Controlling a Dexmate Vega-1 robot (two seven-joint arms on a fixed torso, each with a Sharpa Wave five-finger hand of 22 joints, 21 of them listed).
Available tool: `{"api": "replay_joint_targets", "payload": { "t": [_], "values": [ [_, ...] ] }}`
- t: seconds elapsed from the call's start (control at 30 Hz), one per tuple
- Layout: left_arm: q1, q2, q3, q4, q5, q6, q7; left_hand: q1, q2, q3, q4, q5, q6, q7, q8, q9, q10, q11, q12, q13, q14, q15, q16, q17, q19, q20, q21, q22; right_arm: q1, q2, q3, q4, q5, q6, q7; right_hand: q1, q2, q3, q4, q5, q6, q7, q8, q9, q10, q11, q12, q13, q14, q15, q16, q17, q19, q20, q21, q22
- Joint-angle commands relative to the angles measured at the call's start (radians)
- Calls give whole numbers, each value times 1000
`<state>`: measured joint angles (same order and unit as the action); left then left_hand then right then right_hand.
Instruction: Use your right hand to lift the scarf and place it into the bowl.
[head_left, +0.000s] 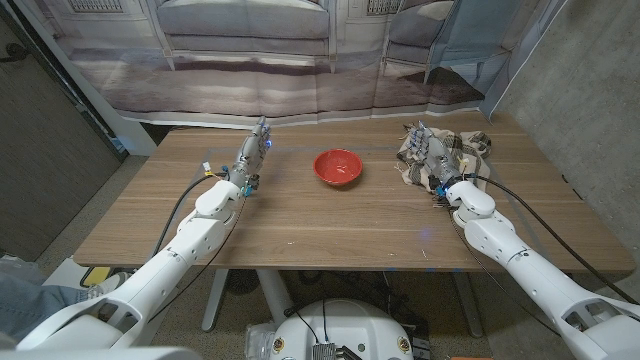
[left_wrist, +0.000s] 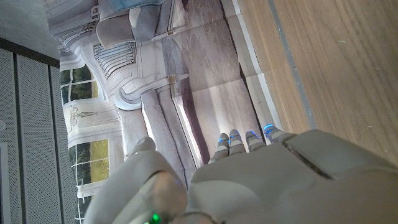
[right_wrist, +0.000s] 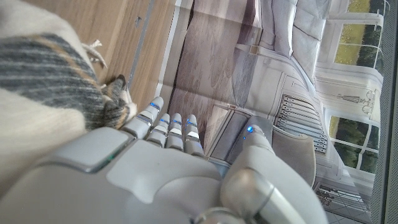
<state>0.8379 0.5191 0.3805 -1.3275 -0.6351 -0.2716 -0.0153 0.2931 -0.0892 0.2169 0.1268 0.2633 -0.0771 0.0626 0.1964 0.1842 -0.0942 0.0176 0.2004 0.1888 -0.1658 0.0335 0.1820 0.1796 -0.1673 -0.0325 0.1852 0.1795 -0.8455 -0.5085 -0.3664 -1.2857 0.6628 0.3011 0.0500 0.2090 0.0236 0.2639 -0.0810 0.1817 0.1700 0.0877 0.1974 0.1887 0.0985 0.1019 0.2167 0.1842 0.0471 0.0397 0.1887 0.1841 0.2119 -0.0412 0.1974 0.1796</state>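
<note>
The white right hand (head_left: 437, 160) is standing with its fingers straight and spread, holding nothing, raised above the left part of the crumpled beige-and-grey plaid scarf (head_left: 462, 152), which is lying at the far right of the wooden bench (head_left: 330, 225). The white left hand (head_left: 253, 157) is standing over the bench's left part, fingers extended, gripping nothing. Between the two hands, the round red bowl (head_left: 337, 167) is sitting well apart from the scarf.

Bowl (head_left: 337, 167) was red. Scarf (head_left: 445, 153), at its 3 o'clock, was cream with grey-brown plaid stripes. Table (head_left: 300, 225) was brown woodgrain.
</note>
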Motion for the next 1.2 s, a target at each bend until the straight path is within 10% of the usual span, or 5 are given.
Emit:
{"api": "replay_joint_targets", "payload": {
  "t": [0.03,1.2],
  "values": [
    [2,12,9,-39,15,41,22,10,3,5,-1,5,-7,0,5,1,-9,-1,5,3,-28,0,5,4,-88,-4,7,5,1,10,6,30,16,24,27,6,0,5,0,8,10,-5,3,2,12,2,7,2,11,-1,7,1,3,4,2,4],
    [31,58,7,-137,29,92,47,15,18,-9,-7,15,-6,-21,2,2,-26,-18,1,-1,-73,-23,8,3,-72,-19,23,4,-22,-14,12,-39,-11,67,24,29,9,12,-16,11,13,-12,2,2,35,-6,11,2,32,-9,6,-3,8,-3,4,4]
  ]
}}
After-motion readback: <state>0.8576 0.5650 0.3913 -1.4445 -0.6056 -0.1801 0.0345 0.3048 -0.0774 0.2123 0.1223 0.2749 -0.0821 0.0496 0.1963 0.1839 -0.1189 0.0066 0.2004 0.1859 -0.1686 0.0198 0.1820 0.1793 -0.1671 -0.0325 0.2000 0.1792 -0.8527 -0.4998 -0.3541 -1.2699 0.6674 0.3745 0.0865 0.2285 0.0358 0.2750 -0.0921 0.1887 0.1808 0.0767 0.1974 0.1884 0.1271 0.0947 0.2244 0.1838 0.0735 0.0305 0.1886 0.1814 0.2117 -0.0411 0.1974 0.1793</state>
